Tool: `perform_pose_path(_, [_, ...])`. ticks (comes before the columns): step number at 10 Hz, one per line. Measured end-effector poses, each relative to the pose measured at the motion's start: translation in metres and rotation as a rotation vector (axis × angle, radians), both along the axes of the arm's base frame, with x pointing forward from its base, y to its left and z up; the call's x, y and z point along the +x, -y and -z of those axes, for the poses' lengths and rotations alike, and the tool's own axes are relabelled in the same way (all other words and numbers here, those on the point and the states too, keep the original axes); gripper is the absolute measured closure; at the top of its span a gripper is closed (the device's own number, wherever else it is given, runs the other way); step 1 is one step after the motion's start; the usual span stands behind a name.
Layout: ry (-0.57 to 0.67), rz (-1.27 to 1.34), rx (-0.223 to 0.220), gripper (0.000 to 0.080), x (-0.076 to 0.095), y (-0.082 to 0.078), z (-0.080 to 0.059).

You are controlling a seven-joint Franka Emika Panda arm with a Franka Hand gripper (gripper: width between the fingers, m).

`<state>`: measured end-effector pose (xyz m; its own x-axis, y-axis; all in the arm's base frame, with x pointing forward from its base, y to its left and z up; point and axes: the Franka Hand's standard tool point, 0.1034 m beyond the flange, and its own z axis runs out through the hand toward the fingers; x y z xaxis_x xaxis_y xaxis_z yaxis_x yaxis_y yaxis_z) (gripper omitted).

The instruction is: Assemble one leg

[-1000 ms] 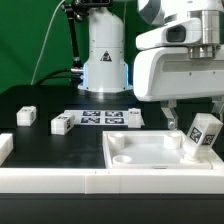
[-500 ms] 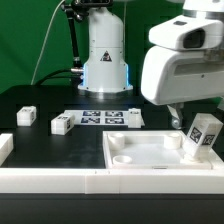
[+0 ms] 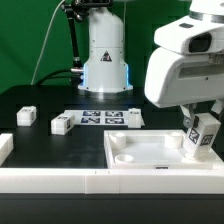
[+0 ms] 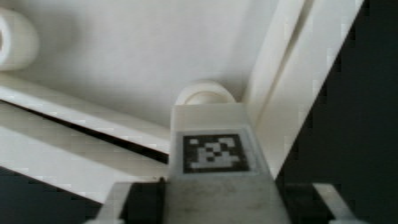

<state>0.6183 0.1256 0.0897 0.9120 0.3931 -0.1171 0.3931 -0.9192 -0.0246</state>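
My gripper (image 3: pixel 197 112) is shut on a leg (image 3: pixel 202 136), a small white oblong block with a black-and-white tag. It holds the leg tilted, its lower end at the near right corner of the large white square panel (image 3: pixel 150 160) on the exterior view's right. In the wrist view the leg (image 4: pixel 217 145) fills the space between my dark fingers (image 4: pixel 146 200). Its far end points at a round corner socket (image 4: pixel 206 95) of the panel (image 4: pixel 143 55). Three more legs (image 3: pixel 27 116) (image 3: pixel 61 124) (image 3: pixel 135 118) lie on the black table.
The marker board (image 3: pixel 100 119) lies on the table behind the panel, between two of the loose legs. A white rail (image 3: pixel 50 182) runs along the front edge with a white block (image 3: pixel 5 147) at the exterior view's left. The arm's base (image 3: pixel 104 55) stands at the back.
The gripper has turned almost in place with the leg in its grip. The leg is still tilted over the panel's near right corner.
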Motion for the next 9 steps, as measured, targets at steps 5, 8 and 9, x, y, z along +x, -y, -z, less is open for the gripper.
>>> perform_pose_path(5, [0.083,0.159,0.019,0.0506,-0.0028,0.0062,0.0009])
perform_pose_path(8, [0.141,0.452,0.034,0.0506,-0.0051,0.0055,0.0008])
perform_pose_path(9, [0.152,0.527,0.036,0.0505,-0.005,0.006,0.001])
